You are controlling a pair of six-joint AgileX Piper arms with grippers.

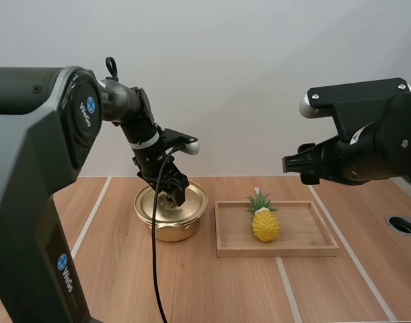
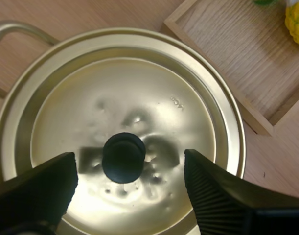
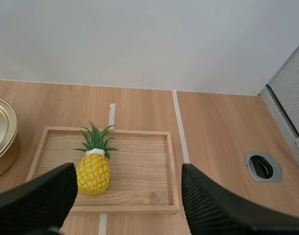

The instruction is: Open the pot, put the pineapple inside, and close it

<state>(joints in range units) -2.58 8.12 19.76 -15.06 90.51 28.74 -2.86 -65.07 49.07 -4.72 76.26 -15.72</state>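
Knob [image 2: 123,157] is masked from above by left gripper [image 1: 173,195]; close up, its fingers stand wide apart either side, apparently not touching. One pot [image 1: 170,232], lid [image 2: 139,98] on. One pineapple [image 1: 265,224] sits in one tray [image 1: 306,250]. Above it, right gripper [image 3: 128,171] gapes, empty.

The high camera sits behind and above the arms, looking forward and down over the whole counter [image 1: 212,289]. The left wrist camera faces straight down, very near the lid [image 2: 154,98]; the right wrist camera slants down over the tray [image 3: 125,209] from farther off. All three share pot [image 1: 171,232] and tray.
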